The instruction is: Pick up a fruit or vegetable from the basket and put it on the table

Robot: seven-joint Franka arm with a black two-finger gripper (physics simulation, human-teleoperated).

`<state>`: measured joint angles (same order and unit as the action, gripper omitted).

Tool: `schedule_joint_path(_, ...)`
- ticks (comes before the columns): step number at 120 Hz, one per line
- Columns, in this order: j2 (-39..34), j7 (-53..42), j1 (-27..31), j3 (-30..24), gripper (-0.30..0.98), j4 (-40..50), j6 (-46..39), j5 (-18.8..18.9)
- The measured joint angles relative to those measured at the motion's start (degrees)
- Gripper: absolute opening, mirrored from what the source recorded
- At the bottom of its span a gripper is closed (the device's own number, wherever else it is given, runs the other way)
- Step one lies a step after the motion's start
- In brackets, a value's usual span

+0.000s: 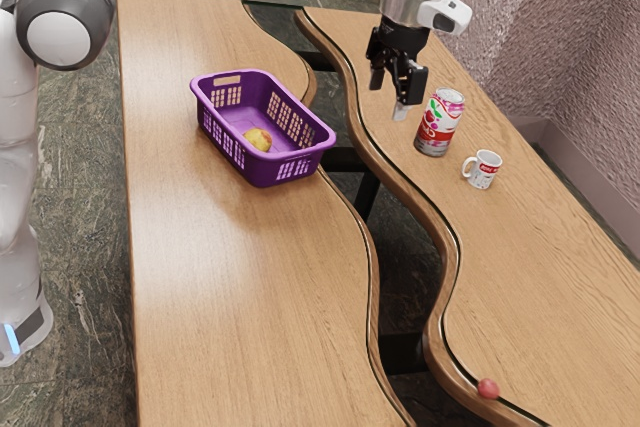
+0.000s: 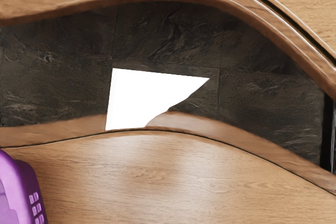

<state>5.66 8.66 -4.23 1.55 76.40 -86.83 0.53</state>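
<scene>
The pincer (image 1: 391,97) stands open and empty near the can (image 1: 440,122), well apart from the apple (image 1: 258,139) in the basket (image 1: 266,173). Hazards: low travel may topple the can; misaligned descent may strike the basket; release beside the gap (image 1: 402,257) in the bench (image 1: 220,287) may drop the apple.

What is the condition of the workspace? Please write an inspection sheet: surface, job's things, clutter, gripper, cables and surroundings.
Surface: wooden table, two parts with a wavy gap between.
Job's things: purple basket upright; yellow-red fruit inside.
Clutter: drinks can and white mug, both upright; small round red thing near the gap-side edge.
Gripper: gripper raised, open, nothing held.
Cables: nothing seen.
Surroundings: dark stone-look floor, rough wall; white patch in the wrist view, nature unclear.
</scene>
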Motion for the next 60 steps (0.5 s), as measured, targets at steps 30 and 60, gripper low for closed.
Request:
schedule_joint_path(30,-1.06,0.1,2.25,0.19,0.68,-1.76,0.4,0.19)
schedule_joint_path(60,1.92,0.02,25.99,0.23,0.69,-2.14,1.29,0.16)
